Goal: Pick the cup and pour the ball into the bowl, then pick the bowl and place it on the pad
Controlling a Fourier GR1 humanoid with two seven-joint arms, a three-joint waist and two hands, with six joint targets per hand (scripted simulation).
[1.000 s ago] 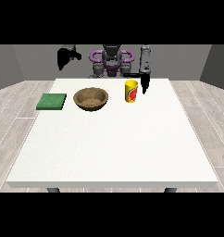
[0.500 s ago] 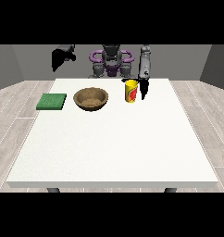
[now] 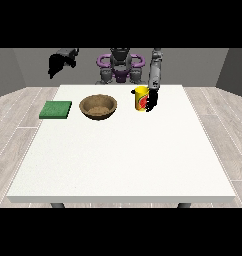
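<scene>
Though touching, robot hand [image 3: 152, 101] beside cup [image 3: 141, 98]

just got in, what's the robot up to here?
It is going for the yellow cup at the far side of the white table. The hand at the view's right is down right beside the cup; whether it has a hold is not clear. The hand at the view's left is raised off to the side, holding nothing. The wooden bowl sits between the cup and the green pad. No ball is visible from here.
</scene>
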